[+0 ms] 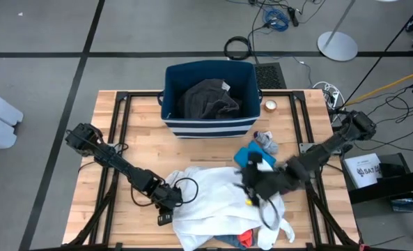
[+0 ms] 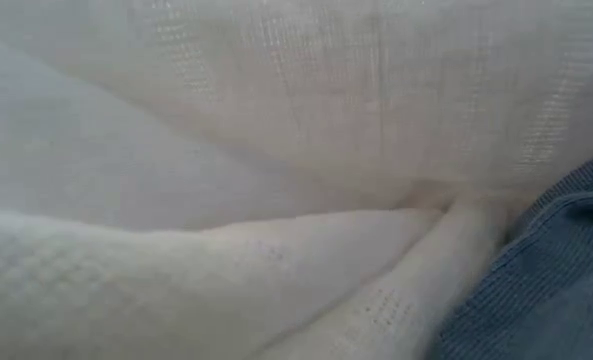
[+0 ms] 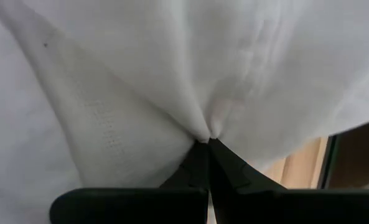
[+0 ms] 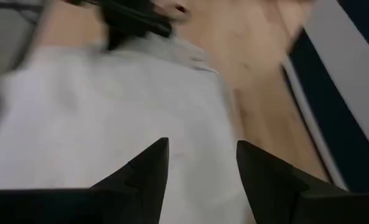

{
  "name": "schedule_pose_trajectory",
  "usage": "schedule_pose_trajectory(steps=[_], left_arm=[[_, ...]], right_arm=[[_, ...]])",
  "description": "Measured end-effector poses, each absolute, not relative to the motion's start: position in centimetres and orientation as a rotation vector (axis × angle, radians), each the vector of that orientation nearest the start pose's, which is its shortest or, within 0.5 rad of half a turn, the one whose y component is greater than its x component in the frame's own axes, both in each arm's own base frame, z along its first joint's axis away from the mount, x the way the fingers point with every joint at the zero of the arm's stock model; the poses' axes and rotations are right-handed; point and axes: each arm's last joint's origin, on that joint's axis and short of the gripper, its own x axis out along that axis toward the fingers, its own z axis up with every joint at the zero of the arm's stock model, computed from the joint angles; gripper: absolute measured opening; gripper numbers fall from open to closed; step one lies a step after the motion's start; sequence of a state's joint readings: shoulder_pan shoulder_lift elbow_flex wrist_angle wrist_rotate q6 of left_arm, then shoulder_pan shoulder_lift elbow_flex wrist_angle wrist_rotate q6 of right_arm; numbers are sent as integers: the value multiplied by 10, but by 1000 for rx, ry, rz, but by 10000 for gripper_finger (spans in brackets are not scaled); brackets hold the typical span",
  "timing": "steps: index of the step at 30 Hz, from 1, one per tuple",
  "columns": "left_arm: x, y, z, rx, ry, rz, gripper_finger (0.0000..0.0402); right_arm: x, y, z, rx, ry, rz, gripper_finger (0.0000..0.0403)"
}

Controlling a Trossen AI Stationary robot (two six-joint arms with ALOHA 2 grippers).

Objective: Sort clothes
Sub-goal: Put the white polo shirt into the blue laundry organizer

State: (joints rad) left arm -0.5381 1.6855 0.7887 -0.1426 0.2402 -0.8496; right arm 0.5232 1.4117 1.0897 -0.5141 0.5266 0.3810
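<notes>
A large white garment (image 1: pixel 220 202) lies crumpled at the table's near middle and fills the low view (image 2: pixel 226 150). Partly under it are a red piece (image 1: pixel 246 239), a teal piece (image 1: pixel 248 154) and a blue-grey piece (image 2: pixel 556 280). A dark grey garment (image 1: pixel 207 97) lies inside the navy bin (image 1: pixel 175 124). My left gripper (image 1: pixel 170 207) is at the white garment's left edge, shut on it. My right gripper (image 1: pixel 251 183) hovers open over the garment's right part (image 4: pixel 109 112), nothing between its fingers. My left gripper pinches a puckered fold of the white garment (image 3: pixel 209 127) between its two fingertips. The fingers slant down from the table's left side. Creases in the cloth run toward the pinch, and the rest of the garment lies on the table.
The navy bin with white stripes stands at the far middle of the wooden table (image 1: pixel 136 132). A small round object (image 1: pixel 269 106) sits beside it on the right. A small blue-grey piece (image 1: pixel 265 142) lies near the teal one. Bare wood shows on the left.
</notes>
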Motion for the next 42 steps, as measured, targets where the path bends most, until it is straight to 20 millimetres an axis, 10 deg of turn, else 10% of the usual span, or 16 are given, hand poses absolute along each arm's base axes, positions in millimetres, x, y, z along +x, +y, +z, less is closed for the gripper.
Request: schedule_pose_trajectory(steps=[7, 18, 36, 42], left_arm=[[256, -161, 130, -521, 1181, -198, 0], [248, -171, 130, -474, 1192, -222, 0], [238, -180, 128, -425, 1227, -241, 1], [240, -180, 128, -390, 1176, -232, 26]], right_arm=[[319, 78, 241, 65, 797, -26, 176], [357, 69, 166, 54, 891, -144, 176], [356, 70, 143, 212, 989, -229, 173], [356, 72, 134, 215, 1016, -242, 82]])
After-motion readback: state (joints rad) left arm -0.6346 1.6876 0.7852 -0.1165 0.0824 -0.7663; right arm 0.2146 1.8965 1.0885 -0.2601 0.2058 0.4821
